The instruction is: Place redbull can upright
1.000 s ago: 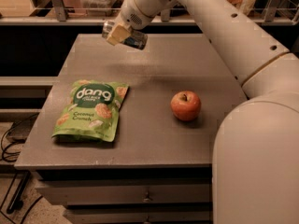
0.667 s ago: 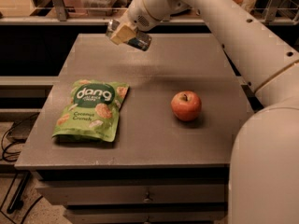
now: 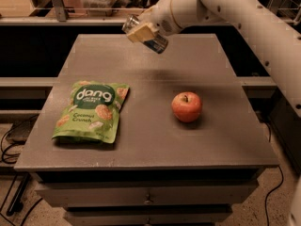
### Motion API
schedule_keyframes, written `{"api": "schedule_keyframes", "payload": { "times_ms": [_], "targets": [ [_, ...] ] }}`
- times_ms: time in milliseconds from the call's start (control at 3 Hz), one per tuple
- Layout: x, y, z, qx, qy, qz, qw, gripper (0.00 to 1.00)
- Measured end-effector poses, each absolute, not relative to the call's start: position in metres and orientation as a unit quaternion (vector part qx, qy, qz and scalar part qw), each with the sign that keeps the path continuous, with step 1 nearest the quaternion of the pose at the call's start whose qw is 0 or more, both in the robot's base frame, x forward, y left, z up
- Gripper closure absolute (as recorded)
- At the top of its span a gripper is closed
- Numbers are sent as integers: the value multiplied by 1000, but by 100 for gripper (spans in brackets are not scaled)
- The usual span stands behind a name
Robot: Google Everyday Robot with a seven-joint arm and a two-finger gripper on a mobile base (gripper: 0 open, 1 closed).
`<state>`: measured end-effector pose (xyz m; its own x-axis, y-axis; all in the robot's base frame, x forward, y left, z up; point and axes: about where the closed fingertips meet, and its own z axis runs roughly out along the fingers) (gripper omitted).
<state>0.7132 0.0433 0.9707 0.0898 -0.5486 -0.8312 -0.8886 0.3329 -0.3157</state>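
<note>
Tool (image 3: 142, 32) up in air over far middle of worktop (image 3: 225, 79), at end of white arm (image 3: 235, 11) reaching in from right. Tool pinching redbull can (image 3: 158, 44) across its middle. Can tilted, well off vertical: silver end up-left, blue end down-right, clear of worktop surface. Faint shadow on worktop beneath. Green snack bag (image 3: 93, 111) lying flat near left side. Red apple (image 3: 186, 106) right of centre, well apart from bag.
</note>
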Motion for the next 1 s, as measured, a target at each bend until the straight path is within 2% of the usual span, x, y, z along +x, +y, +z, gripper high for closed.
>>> {"api": "schedule_keyframes", "payload": {
  "times_ms": [1000],
  "targets": [
    [698,-28,987,-473,604,209,607,100]
  ]
}}
